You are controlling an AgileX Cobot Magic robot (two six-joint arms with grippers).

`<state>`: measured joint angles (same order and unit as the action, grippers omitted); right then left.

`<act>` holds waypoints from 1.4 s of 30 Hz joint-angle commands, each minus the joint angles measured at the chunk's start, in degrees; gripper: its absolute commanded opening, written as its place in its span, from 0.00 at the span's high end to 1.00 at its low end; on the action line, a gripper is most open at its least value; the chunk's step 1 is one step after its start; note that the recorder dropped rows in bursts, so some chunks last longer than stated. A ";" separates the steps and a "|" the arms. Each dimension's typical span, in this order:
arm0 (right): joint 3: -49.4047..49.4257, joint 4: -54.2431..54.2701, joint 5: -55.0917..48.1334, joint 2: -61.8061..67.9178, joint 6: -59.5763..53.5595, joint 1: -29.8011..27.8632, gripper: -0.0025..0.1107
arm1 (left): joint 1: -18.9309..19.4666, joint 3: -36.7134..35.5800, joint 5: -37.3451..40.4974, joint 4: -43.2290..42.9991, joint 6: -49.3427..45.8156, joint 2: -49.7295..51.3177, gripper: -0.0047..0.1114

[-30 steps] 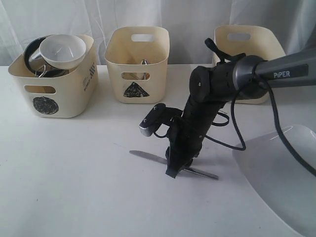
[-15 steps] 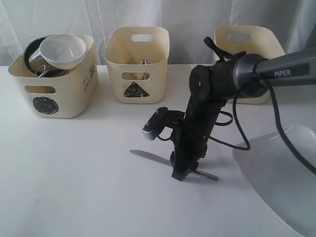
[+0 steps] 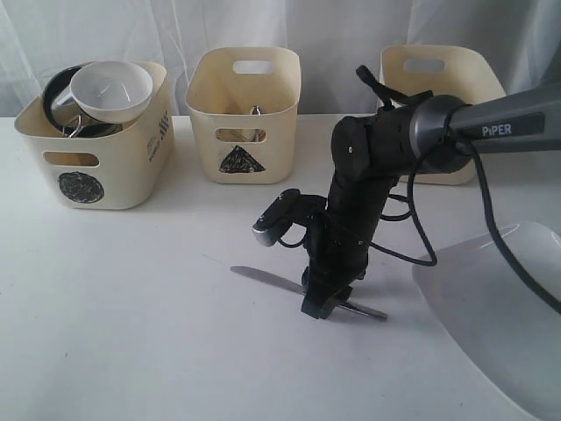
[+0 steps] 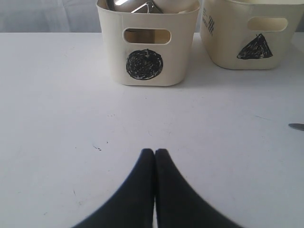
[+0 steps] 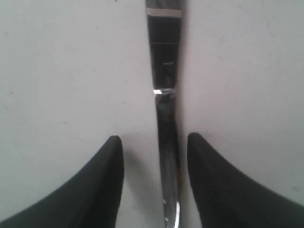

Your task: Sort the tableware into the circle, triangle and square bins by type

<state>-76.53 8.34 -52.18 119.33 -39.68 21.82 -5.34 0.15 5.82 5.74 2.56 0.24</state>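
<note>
A steel knife lies flat on the white table, its handle end pointing right. My right gripper points down over its middle, open, with one finger on each side of the knife and not touching it. The circle bin at the back left holds a white bowl on top of steel ware. The triangle bin holds cutlery. My left gripper is shut and empty, high over bare table in front of the circle bin.
The square bin stands at the back right behind the right arm. A large white plate lies at the front right, close to the knife's handle. The right arm's cable hangs over it. The triangle bin and the knife tip show in the left wrist view.
The right gripper has shifted slightly to the right along the knife and stays down at the table. The knife has not moved. The left gripper is unchanged.
</note>
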 commanded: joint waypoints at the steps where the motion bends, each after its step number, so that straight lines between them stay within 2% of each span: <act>1: 1.95 -11.64 0.53 4.12 7.05 0.14 0.60 | 0.04 -0.15 -0.13 -0.02 0.09 -0.24 0.96; 11: 1.95 -11.50 1.48 4.12 8.05 2.87 0.60 | 0.04 -0.15 -0.13 -0.02 0.09 -0.24 0.96; 17: 1.95 -7.73 0.02 4.12 8.05 4.98 0.60 | 0.04 -0.15 -0.13 -0.02 0.09 -0.24 0.96; 30: 1.95 -5.08 -0.27 2.93 6.74 4.85 0.61 | 0.04 -0.15 -0.13 -0.02 0.20 -0.24 0.96; 33: 1.95 -4.10 -0.44 3.13 6.44 4.85 0.67 | 0.04 -0.15 -0.13 -0.02 0.20 -0.24 0.96; 35: 1.95 -3.04 -0.44 3.13 6.01 4.85 0.78 | 0.04 -0.15 -0.13 -0.02 0.20 -0.24 0.96; 40: 1.95 -1.07 -0.79 3.13 4.94 4.46 0.96 | 0.04 -0.15 -0.13 -0.02 0.20 -0.24 0.96; 42: 1.95 0.16 -0.79 3.13 4.94 4.37 0.98 | 0.04 -0.15 -0.13 -0.02 0.20 -0.24 0.96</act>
<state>-76.53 3.14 -52.95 119.09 -34.14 26.26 -5.34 0.15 5.82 5.74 2.56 0.24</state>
